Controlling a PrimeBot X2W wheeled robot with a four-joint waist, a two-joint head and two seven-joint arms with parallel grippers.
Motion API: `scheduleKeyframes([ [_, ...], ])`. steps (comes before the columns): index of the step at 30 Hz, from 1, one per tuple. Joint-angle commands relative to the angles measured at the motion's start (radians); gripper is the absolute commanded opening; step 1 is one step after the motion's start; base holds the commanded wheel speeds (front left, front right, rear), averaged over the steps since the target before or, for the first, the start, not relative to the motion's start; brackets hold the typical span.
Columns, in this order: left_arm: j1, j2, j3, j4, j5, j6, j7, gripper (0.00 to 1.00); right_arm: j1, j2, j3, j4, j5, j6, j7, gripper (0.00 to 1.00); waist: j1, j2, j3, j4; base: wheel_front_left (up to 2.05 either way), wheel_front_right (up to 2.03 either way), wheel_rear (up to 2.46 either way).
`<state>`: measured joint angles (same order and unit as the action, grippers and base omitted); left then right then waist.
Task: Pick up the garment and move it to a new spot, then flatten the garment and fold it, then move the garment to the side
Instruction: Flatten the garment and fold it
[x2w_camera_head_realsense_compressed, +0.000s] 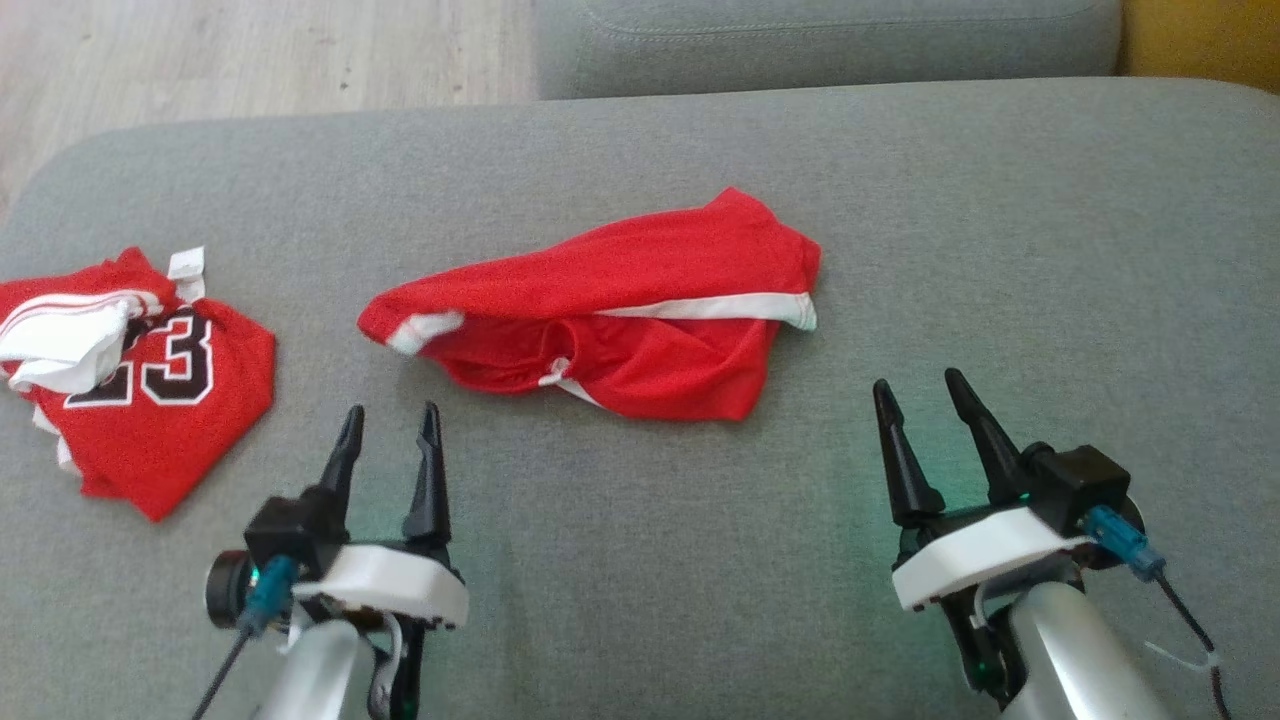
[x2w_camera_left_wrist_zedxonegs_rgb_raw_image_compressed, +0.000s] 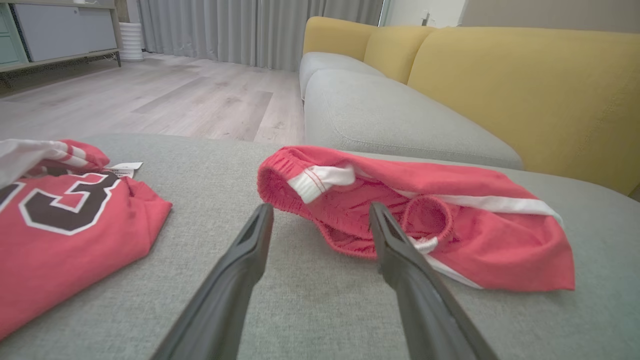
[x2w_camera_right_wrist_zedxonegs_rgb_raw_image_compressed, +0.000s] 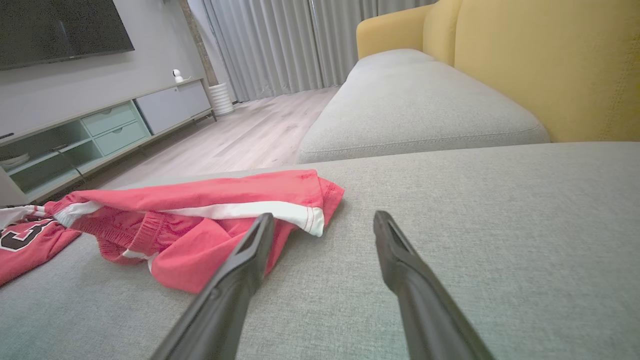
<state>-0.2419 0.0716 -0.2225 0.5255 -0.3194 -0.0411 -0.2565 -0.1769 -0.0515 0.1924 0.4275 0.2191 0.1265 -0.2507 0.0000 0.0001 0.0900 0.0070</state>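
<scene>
Red shorts (x2w_camera_head_realsense_compressed: 610, 310) crumpled on the grey cushion (x2w_camera_head_realsense_compressed: 900, 200), just ahead of the left pincer (x2w_camera_head_realsense_compressed: 391, 408).
Long axis crosswise to both pincers; waistband end nearest the left, hem end ahead-left of the right pincer (x2w_camera_head_realsense_compressed: 916, 380), farther off. Both pincers fully open, gripping nothing, clear of the cloth. Probably a left-side pickup.

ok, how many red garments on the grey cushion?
2: red shorts crumpled at centre; red jersey numbered 23 at the robot's left, cut by the frame edge. The white striped fabric on the jersey looks like its own trim; anything underneath is hidden.
</scene>
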Motion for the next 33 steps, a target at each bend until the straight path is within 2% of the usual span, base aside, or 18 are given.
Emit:
scheduleKeyframes([
  [1, -0.016, 0.004, 0.037, -0.036, 0.010, -0.002, -0.005, 1.00, -0.044, 0.001, 0.026, -0.027, -0.005, 0.004, -0.011, 1.00, 0.0000, -0.0001, 0.004, 0.005, 0.00, 0.00, 0.00],
  [8, 0.024, -0.017, 0.056, -0.095, 0.066, -0.028, -0.005, 1.00, -0.052, 0.001, 0.029, -0.026, -0.010, 0.004, -0.011, 1.00, 0.0000, -0.0001, 0.018, 0.020, 0.00, 0.00, 0.00],
  [14, -0.002, -0.021, 0.008, -0.088, 0.094, -0.065, -0.005, 1.00, -0.069, 0.001, 0.044, -0.024, -0.013, 0.004, -0.011, 1.00, 0.0000, -0.0001, 0.037, -0.005, 0.00, 0.00, 0.00],
  [21, -0.115, -0.019, -0.073, -0.005, 0.154, -0.084, -0.005, 1.00, -0.083, 0.001, 0.043, -0.025, -0.022, 0.004, -0.011, 1.00, 0.0000, -0.0001, 0.077, -0.055, 0.00, 0.00, 0.00],
  [33, -0.242, 0.007, -0.097, 0.172, 0.234, -0.081, -0.005, 1.00, -0.103, 0.001, 0.041, -0.037, -0.026, 0.004, -0.011, 1.00, 0.0000, -0.0001, 0.141, -0.112, 0.00, 0.00, 0.00],
])
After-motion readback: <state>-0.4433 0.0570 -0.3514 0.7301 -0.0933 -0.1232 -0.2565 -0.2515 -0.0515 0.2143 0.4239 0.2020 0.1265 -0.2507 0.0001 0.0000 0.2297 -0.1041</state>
